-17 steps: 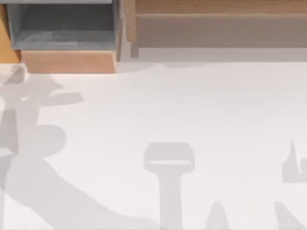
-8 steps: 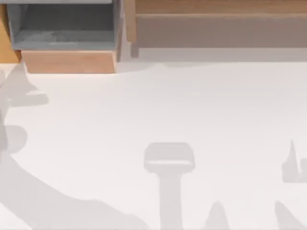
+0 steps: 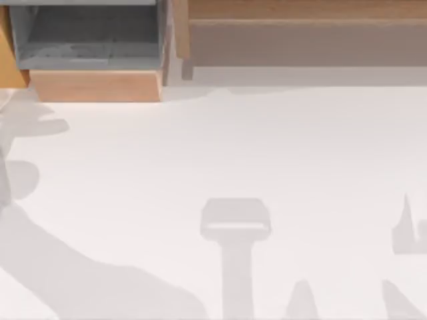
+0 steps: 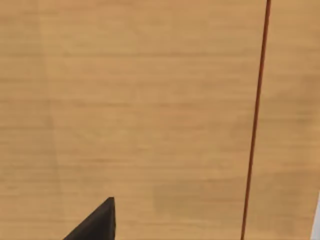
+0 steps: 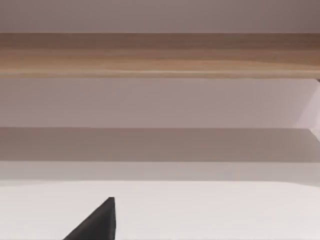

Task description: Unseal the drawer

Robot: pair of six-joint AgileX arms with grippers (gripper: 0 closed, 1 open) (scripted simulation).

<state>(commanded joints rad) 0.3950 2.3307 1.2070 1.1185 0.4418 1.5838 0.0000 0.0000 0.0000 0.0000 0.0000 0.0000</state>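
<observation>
Arm shadow shifted at table (image 3: 267, 153) left edge, drawer (image 3: 93, 85) open far-left, shelf unit (image 3: 300, 33) beside, end effector openings unreadable.

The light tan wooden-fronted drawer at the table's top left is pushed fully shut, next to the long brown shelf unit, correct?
Not shut: the top view shows the light tan wooden-fronted drawer pulled open, its grey inner floor exposed. It does sit at top left, beside the long brown shelf unit.

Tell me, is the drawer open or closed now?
Open. In the top view the drawer is pulled out: its grey inner floor and walls show behind the tan front panel. Nothing lies inside.
</observation>
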